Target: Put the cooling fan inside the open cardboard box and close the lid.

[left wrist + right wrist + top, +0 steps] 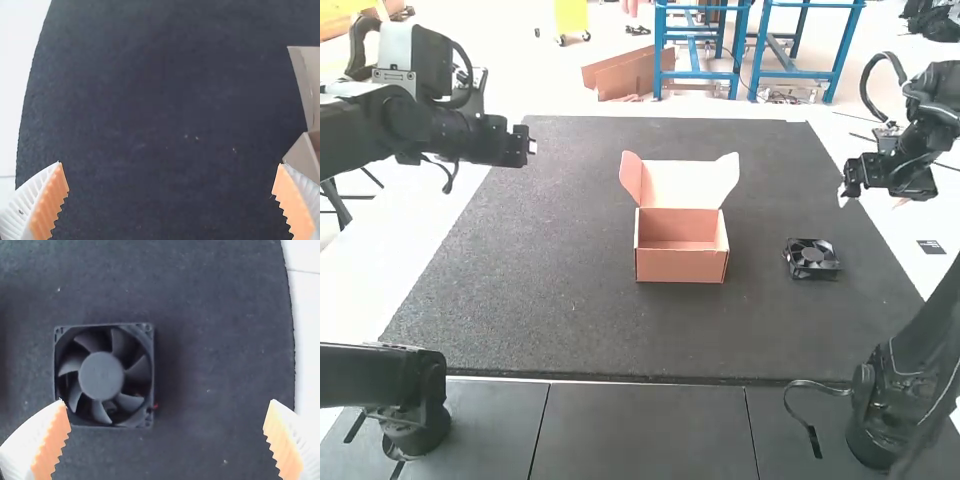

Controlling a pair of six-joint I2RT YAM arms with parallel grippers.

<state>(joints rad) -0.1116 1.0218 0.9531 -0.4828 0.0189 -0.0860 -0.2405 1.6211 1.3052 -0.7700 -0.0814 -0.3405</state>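
A small black square cooling fan (811, 258) lies flat on the dark mat, to the right of the open cardboard box (681, 243). The box stands near the mat's middle with its lid flap (678, 180) raised at the back. My right gripper (853, 179) hangs above the mat's right side, behind the fan. In the right wrist view the fan (104, 375) lies below my right gripper (165, 440), whose white ribbed fingers (42, 442) stand wide open. My left gripper (525, 145) hovers over the mat's far left, open (167, 200), with a corner of the box (304, 130) at the view's side.
The dark mat (570, 280) covers most of the table, with white table surface (380, 250) around it. A small black label (931, 247) lies on the white surface at the right. The arm bases stand at the near corners.
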